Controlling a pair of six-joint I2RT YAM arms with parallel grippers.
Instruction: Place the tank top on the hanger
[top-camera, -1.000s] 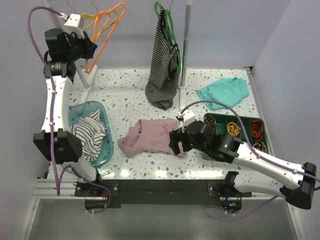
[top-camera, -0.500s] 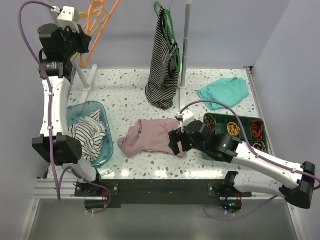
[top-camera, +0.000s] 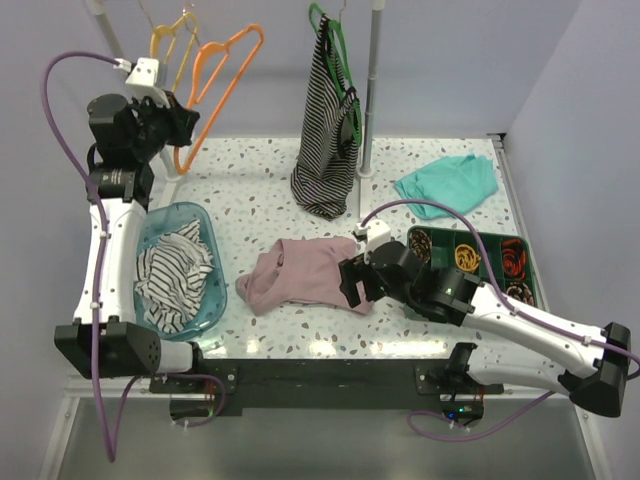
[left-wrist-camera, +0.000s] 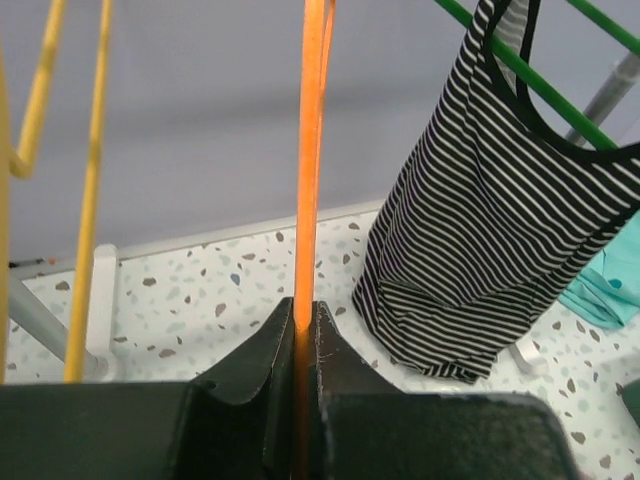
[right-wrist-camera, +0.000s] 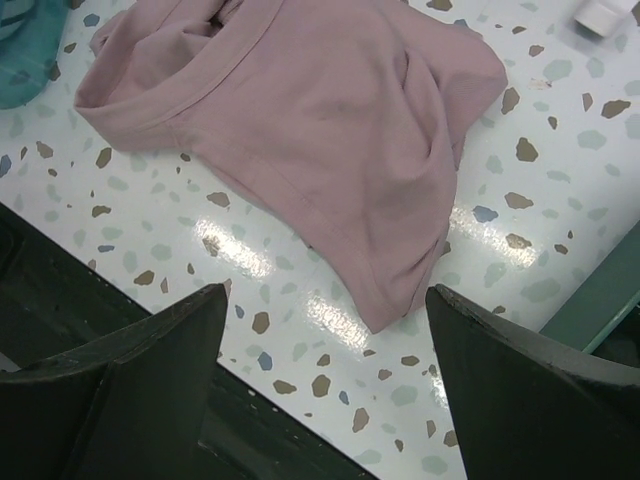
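Overhead view of a white worktop (top-camera: 250, 170) speckled with grey, brown and blue terrazzo chips, glossy enough to reflect the lights. Pale lavender-grey walls close it in at 12 and 3 o'clock. A clothes rack with white posts (top-camera: 374, 80) stands along the far edge.

At the centre of the worktop, slightly toward 6 o'clock, the dusty pink tank top (top-camera: 300, 275) lies crumpled but mostly flat. At 10 o'clock the left claw (top-camera: 178, 125) is raised well above the surface, its jaws pressed together on a thin bar of the orange hanger (top-camera: 225, 75). The left wrist view shows the orange strip pinched between the two black fingers (left-wrist-camera: 270, 360). The hanger hangs tilted in the air, just beside a yellow hanger (top-camera: 170, 40).

The right claw (top-camera: 350, 285) sits at the tank top's 3 o'clock edge with its jaws spread wide and nothing between them. Its wrist view looks down on the pink hem and bare worktop; whether it touches the fabric cannot be told.

At 12 o'clock a black-and-white striped top (top-camera: 328, 140) hangs on a green hanger (top-camera: 325, 25). A teal cloth (top-camera: 447, 183) lies at 2 o'clock, a dark green tray (top-camera: 500, 245) at 4 o'clock, and a clear blue tub (top-camera: 205, 225) holding striped fabric at 8 o'clock.
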